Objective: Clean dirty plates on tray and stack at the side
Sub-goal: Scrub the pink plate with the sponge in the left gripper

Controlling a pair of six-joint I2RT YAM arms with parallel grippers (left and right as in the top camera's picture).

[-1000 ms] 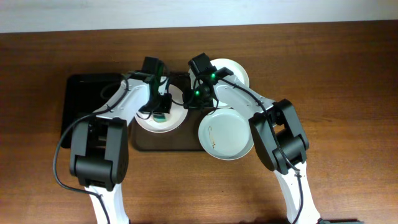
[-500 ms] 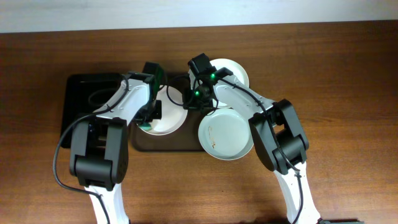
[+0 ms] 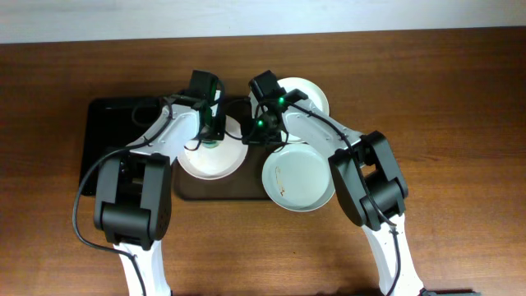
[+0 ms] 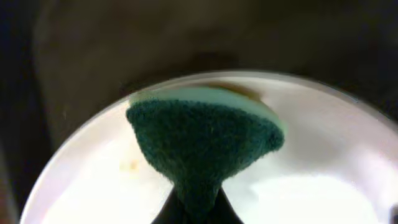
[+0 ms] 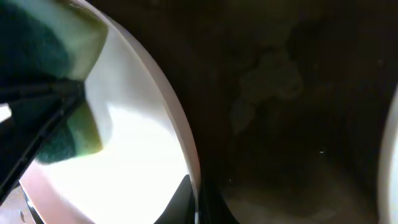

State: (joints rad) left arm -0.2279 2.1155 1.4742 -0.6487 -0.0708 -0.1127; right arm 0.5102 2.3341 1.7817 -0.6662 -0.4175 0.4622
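The wooden table (image 3: 444,99) spreads out around both arms, and the dark brown tray (image 3: 220,189) lies directly beneath the two grippers, with a smaller black tray (image 3: 107,136) off to the outer side of the left one. Three white plates sit on the brown tray: one plate (image 3: 205,163) right under the left gripper (image 3: 210,131), a second plate (image 3: 297,177) just behind the right gripper (image 3: 249,134) on its arm's side, and a third plate (image 3: 311,92) beyond it. The right gripper is clamped on the right rim of the first plate, steadying it, while the left gripper is closed on a green sponge (image 4: 205,143) pressed to the plate's face. A small yellowish speck (image 4: 129,165) shows just beside the sponge. The risks lie in that rim pinch: a hard scrub stroke could lever the plate out of the thin grip, or push it against the neighbouring plate — and the sponge, nipped only at its tail, could twist loose under sideways load, leaving smears uncleaned.
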